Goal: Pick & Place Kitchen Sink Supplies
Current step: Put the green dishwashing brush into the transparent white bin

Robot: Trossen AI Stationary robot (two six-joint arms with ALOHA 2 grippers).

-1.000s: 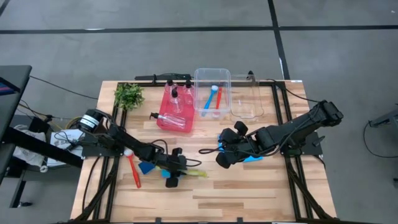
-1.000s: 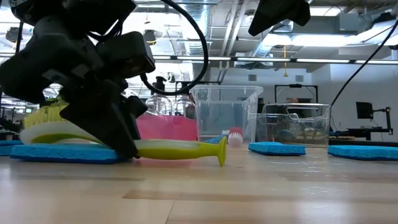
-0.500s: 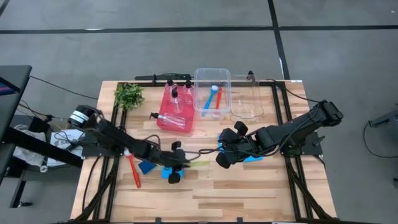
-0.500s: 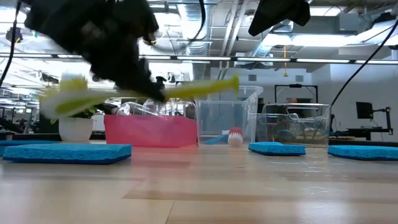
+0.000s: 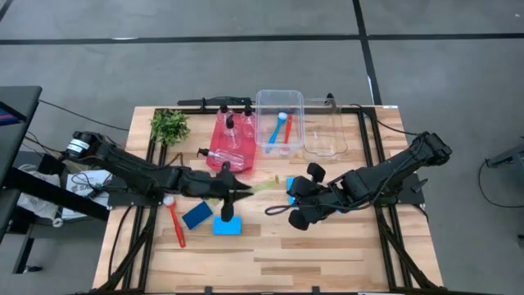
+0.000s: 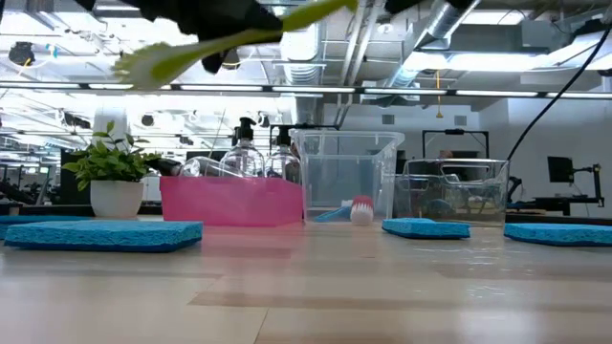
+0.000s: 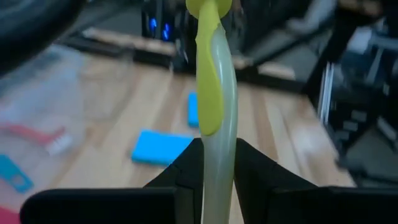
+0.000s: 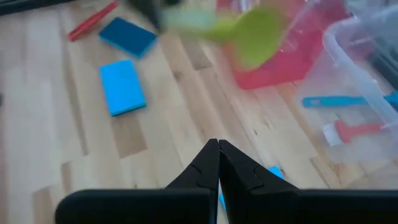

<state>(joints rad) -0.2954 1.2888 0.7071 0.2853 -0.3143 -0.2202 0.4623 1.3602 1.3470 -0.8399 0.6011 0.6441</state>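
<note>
Table: pale wood planks (image 5: 327, 254), black frame rails running down both sides, grey floor all around it.
Left gripper: up off the table near the front corner of the pink tray (image 5: 228, 185), fingers clamped on the yellow-green brush.
Yellow-green brush: in the air, held by its handle (image 7: 214, 118); in the low view it hangs tilted, high above the table (image 6: 229, 38).
Right gripper: well above the middle of the table (image 5: 296, 215), fingers pressed together with nothing between them (image 8: 214, 163).
Pink tray: at the back of the table (image 5: 221, 160), clear bottles with black caps standing and lying in it (image 5: 230, 131).
Middle bin: clear (image 5: 280, 98), a blue brush (image 5: 277, 135) and a red brush (image 5: 288, 128) lying inside.
Far bin: clear (image 5: 324, 147), just beside the middle bin.
Sponges: two blue ones side by side in front of the left gripper (image 5: 228, 225), (image 5: 196, 216); one more peeks out by the right gripper (image 5: 290, 183).
Red brush on the table: lies beside the sponges, toward the left edge (image 5: 176, 223).
Plant: green, back left corner (image 5: 169, 125), white pot in the low view (image 6: 116, 198).
Room: low view shows ceiling pipes, strip lights and monitors beyond the table.
</note>
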